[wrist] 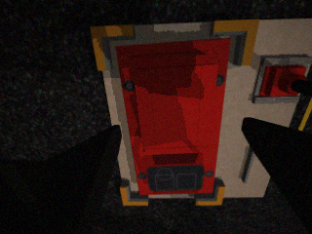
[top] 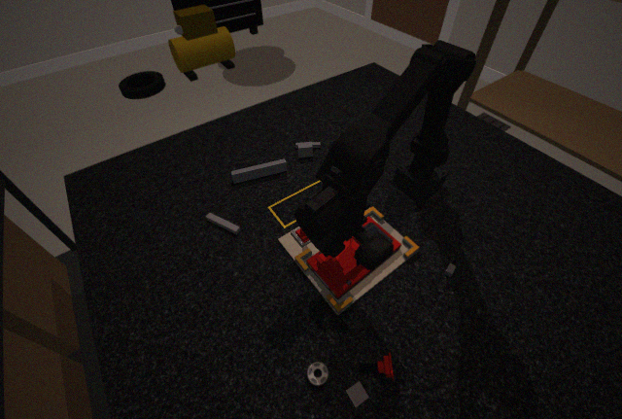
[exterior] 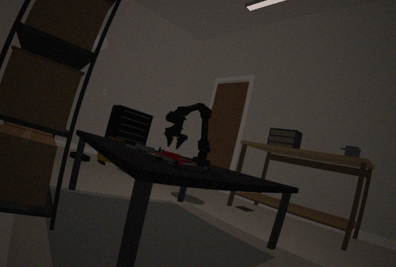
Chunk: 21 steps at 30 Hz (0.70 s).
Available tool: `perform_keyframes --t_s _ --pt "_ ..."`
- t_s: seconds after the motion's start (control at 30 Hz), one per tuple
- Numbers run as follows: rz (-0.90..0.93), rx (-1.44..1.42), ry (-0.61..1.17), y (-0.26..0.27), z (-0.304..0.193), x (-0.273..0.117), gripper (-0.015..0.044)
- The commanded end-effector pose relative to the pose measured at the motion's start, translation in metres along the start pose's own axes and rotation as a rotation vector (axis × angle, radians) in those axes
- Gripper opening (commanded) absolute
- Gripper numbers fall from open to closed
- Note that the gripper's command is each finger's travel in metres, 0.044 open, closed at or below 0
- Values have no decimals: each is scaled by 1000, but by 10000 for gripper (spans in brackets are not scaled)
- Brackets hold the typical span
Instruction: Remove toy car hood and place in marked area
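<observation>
The red toy car [top: 333, 276] [exterior: 169, 154] [wrist: 168, 117] lies on a beige board [top: 290, 241] [wrist: 231, 171] between yellow corner pieces. Its red top has dark round studs near the corners and a dark panel [wrist: 175, 178] at one end. I cannot tell the hood's exact edges. My gripper [exterior: 173, 146] [wrist: 180, 127] is open and empty above the car, pointing down, with one finger to each side of it in the wrist view. The marked area's yellow outline [top: 293, 194] [wrist: 305, 115] lies beside the board; the arm hides part of it.
A red part [top: 302, 234] [wrist: 273, 80] with a dark upright peg sits in a grey frame on the board, near the marked area. Grey bars [top: 259, 171] [top: 223, 223], a grey block [top: 304, 151], a wheel-like ring [top: 310, 378] and a red stepped piece [top: 386, 366] lie around on the table.
</observation>
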<state>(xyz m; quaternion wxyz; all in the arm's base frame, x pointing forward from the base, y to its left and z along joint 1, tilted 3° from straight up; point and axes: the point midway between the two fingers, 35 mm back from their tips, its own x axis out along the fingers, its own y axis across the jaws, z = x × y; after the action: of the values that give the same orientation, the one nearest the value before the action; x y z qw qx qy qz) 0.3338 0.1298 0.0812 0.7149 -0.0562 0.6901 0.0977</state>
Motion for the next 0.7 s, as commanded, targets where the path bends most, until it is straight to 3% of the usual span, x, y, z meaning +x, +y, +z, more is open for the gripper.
perform_keyframes --t_s 0.0,0.67 --pt "-5 3 3 -1 0 4 440" --pt "-5 3 3 0 0 16 440"
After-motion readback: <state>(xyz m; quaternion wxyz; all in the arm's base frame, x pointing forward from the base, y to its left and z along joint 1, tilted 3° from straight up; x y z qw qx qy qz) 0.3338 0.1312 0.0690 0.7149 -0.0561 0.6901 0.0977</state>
